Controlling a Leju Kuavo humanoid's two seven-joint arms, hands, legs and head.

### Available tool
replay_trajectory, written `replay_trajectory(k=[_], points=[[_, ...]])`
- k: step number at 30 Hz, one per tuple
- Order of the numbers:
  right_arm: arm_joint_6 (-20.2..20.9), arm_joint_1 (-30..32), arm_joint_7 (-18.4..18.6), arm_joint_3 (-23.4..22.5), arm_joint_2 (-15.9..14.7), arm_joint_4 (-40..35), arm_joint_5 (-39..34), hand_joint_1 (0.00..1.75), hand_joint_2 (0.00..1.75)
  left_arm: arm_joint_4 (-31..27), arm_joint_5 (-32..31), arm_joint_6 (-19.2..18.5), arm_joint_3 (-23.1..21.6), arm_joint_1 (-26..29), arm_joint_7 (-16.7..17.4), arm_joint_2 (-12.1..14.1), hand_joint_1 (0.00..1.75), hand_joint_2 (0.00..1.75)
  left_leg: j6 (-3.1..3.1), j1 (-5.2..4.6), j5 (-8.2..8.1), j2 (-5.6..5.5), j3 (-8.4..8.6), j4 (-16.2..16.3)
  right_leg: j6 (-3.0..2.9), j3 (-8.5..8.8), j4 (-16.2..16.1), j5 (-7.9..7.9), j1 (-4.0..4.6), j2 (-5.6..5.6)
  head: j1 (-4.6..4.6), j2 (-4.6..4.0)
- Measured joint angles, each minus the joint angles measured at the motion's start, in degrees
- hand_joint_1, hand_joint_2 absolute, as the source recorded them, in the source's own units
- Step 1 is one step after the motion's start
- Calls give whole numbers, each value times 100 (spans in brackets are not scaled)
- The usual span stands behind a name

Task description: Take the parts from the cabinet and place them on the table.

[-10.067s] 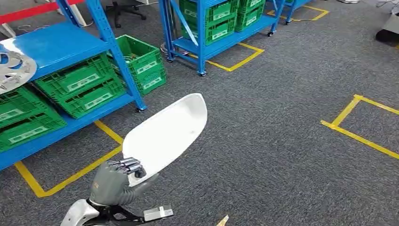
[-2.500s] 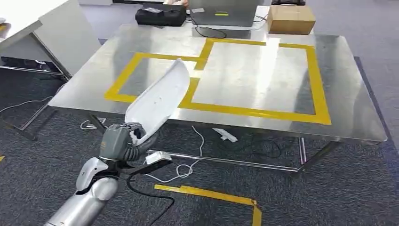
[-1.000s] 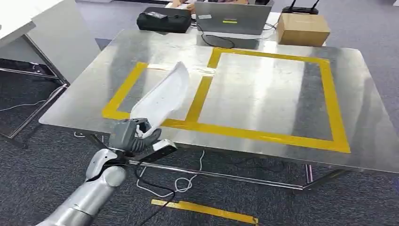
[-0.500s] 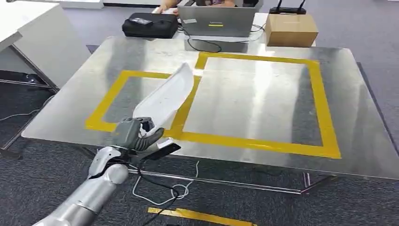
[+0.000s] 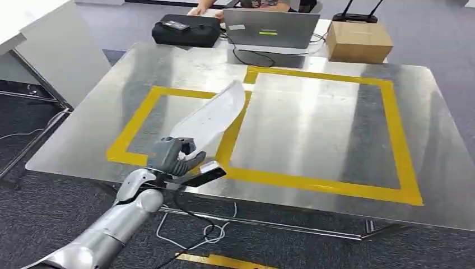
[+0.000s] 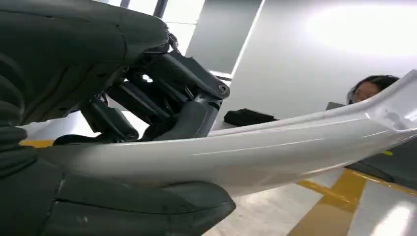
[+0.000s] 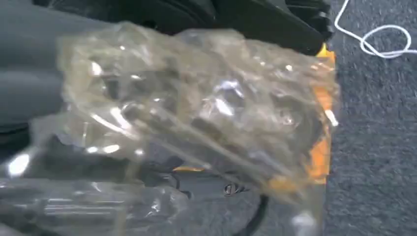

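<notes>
holding a white panel (image 5: 210, 119) by its near end, left hand (image 5: 171, 157) at 7 o'clock, fingers pinching it, its far tip slanting over the steel table (image 5: 313, 120) and the smaller yellow square (image 5: 134, 117). since half a second ago: hand carried further over the table edge, so set-down looks close. right hand (image 7: 44, 93): clear bag of parts (image 7: 196, 113) in front; finger state cannot be told.

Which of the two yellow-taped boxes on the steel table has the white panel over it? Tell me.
The smaller taped box, on the robot's left side of the table. The left hand holds the white panel above it; the larger box lies to the right.
</notes>
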Motion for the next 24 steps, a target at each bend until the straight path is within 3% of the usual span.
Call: replay_trajectory(k=[1,2,3,5,7,8,11,12,13,14,16,17,18,19,20,24], points=[[0,0,2,4,-9,0,0,0,0,62,-4,0,-11,-55,7,-12,175,175,-29,-2,-61,0,56,-1,-8,183,-512,234,-5,-24,4,0],[0,-12,18,15,-7,0,2,0,0,160,-4,4,-16,-141,18,-25,175,175,-72,-45,-96,-7,50,8,-13,318,-527,107,23,-25,13,0],[0,-38,17,33,-7,-2,2,0,0,234,-4,4,-22,-201,37,-33,175,175,-97,-43,-110,-15,24,33,-78,350,-643,34,19,-11,20,2],[0,-18,31,50,-7,-4,4,0,0,328,-4,7,-29,-259,46,-38,175,175,-134,-40,-120,-9,52,2,-136,333,-622,0,32,9,-33,0],[0,-9,31,52,-5,-13,11,0,0,398,-17,15,-42,-304,57,-53,175,175,-201,-27,-216,-4,66,58,-195,404,-647,-21,-7,7,-41,0],[0,-14,33,55,-7,-18,11,0,0,442,-31,18,-50,-357,77,-57,175,175,-232,-27,-323,1,-43,307,-244,438,-647,-53,-9,1,-59,0],[2,-38,35,83,-13,-17,15,0,0,741,-41,30,-61,-496,173,-51,175,175,-272,-14,-809,2,-845,1687,-297,507,-647,-127,0,1,-57,0],[2,-32,53,92,-13,-17,18,0,0,867,-61,72,-64,-535,190,-46,175,175,-269,-14,-770,2,-1031,1894,-299,538,-646,-152,5,12,-63,0],[7,-29,74,103,-13,-20,22,0,0,1012,-107,126,-70,-584,195,-42,175,175,-248,-16,-577,2,-1067,1809,-297,580,-646,-178,10,24,-59,0],[9,-29,81,122,-13,-26,33,0,0,1133,-153,199,-77,-658,206,-35,175,175,-210,-22,-259,1,-992,1490,-296,625,-646,-206,20,36,-63,0],[15,-40,85,162,-13,-37,65,0,0,1375,-308,404,-90,-856,253,-31,175,175,-102,-54,387,1,-666,545,-287,719,-647,-261,42,43,-59,0],[18,-41,85,186,-4,-44,81,0,0,1509,-396,505,-96,-976,311,-12,175,175,-28,-84,424,1,-565,343,-272,705,-653,-281,33,37,-39,0],[18,-64,83,210,-7,-50,98,0,0,1667,-503,599,-103,-1117,400,-3,175,175,-28,-93,401,2,-532,193,-233,692,-634,-295,61,54,-26,0],[15,-71,85,227,-11,-50,105,0,0,1801,-625,642,-118,-1236,511,-3,175,175,-143,-77,370,0,-519,116,-236,655,-602,-306,70,34,-26,0],[18,-67,85,238,-11,-50,109,0,0,1907,-693,662,-131,-1334,582,26,175,175,-192,-82,357,-10,-523,118,-236,660,-626,-302,55,34,-13,0],[15,-61,98,295,-11,-52,114,0,0,2371,-872,732,-138,-1601,750,196,175,175,-155,-89,344,-14,-521,118,-227,690,-668,-299,53,32,-22,0]])
